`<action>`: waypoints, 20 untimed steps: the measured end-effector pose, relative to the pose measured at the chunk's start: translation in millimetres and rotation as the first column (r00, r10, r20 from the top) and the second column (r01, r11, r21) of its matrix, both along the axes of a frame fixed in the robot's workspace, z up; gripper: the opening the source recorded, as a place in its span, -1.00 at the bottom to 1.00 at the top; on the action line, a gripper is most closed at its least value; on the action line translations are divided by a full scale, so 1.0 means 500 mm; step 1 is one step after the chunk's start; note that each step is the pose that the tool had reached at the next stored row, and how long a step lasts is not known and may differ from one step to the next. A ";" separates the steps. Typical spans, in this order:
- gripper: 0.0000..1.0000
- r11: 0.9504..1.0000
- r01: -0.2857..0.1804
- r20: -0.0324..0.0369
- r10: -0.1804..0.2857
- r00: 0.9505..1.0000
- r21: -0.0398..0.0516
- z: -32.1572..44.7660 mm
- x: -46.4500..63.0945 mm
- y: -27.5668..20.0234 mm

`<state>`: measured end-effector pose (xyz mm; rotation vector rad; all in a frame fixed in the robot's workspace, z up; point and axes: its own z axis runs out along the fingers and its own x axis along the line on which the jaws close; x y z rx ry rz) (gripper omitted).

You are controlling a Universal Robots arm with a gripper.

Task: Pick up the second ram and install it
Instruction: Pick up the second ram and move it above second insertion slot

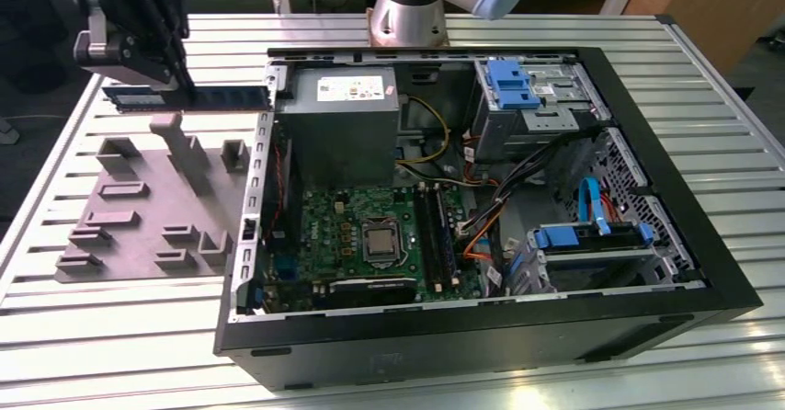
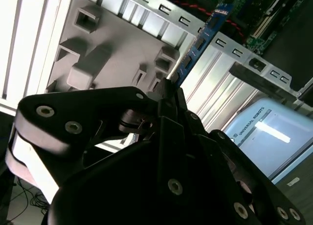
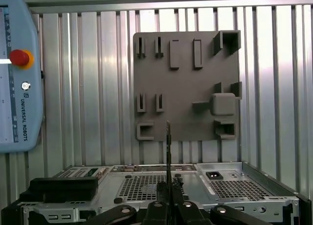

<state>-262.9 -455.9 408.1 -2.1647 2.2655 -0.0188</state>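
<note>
The gripper (image 1: pixel 169 81) is clamped near the middle of the memory stick (image 1: pixel 227 96), which juts level from it in the air above the grey fixture (image 1: pixel 135 217). Farther off, toward the exterior view's right, the open computer case (image 1: pixel 491 336) lies on the slatted table (image 1: pixel 123 336).

The exterior view stands off the arm at mid distance and looks obliquely down on the slatted worktop (image 1: pixel 73 336). The open computer case (image 1: pixel 491 346) sits at centre and the grey fixture (image 1: pixel 135 217) on the exterior view's left. The first wrist view faces steeply down from well above that fixture (image 3: pixel 186 88). The second wrist view sits close behind the end effector (image 2: pixel 168 88) and looks slantwise past it. All three share the fixture — and the second ram (image 1: pixel 221 97), clamped in the end effector.
</note>
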 end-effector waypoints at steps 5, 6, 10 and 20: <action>-0.73 1.000 0.000 0.000 0.000 1.000 0.000 0.000 0.025 0.0000; -0.73 1.000 0.000 0.000 0.000 1.000 0.000 0.000 0.029 0.0000; -0.73 1.000 0.000 0.000 0.000 1.000 0.000 0.000 0.049 0.0000; -0.73 1.000 0.000 0.000 0.000 1.000 0.000 0.000 0.101 0.0000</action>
